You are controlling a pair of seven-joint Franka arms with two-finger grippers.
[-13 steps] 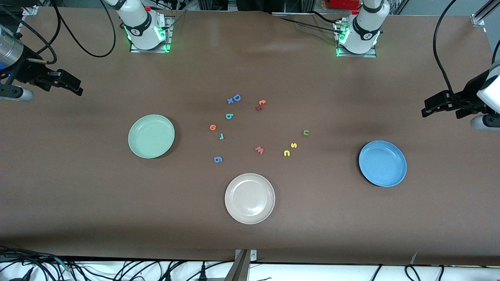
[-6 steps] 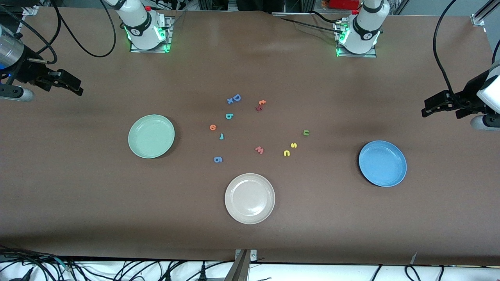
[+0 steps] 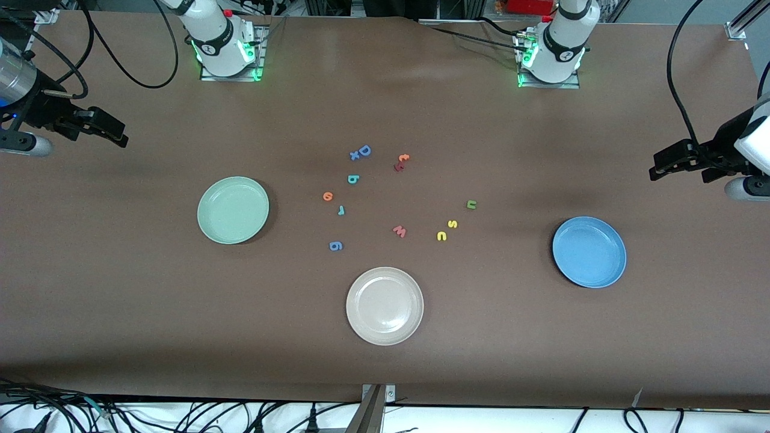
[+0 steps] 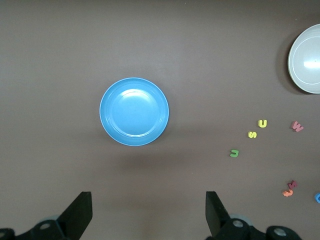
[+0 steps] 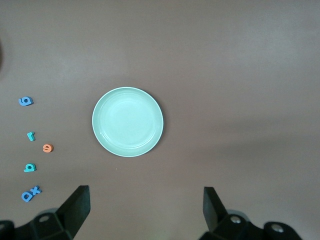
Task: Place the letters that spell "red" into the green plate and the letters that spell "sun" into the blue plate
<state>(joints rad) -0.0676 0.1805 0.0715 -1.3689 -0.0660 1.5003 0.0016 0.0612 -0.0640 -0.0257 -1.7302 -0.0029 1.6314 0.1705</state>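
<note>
Nothing has moved since earlier: I see both grippers, left [image 3: 662, 165] and right [image 3: 114, 133], waiting with jaws wide (letters [image 3: 340, 210] untouched), plates [image 3: 233, 210] bare.

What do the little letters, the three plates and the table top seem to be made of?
The letters, such as the yellow s and orange e, look like matte foam: flat, cut-out, no shine. The green plate, blue plate and cream plate seem to be smooth plastic, perhaps melamine, with soft highlights in the wrist views. The brown table top looks matte, possibly a laminate or mat.
</note>
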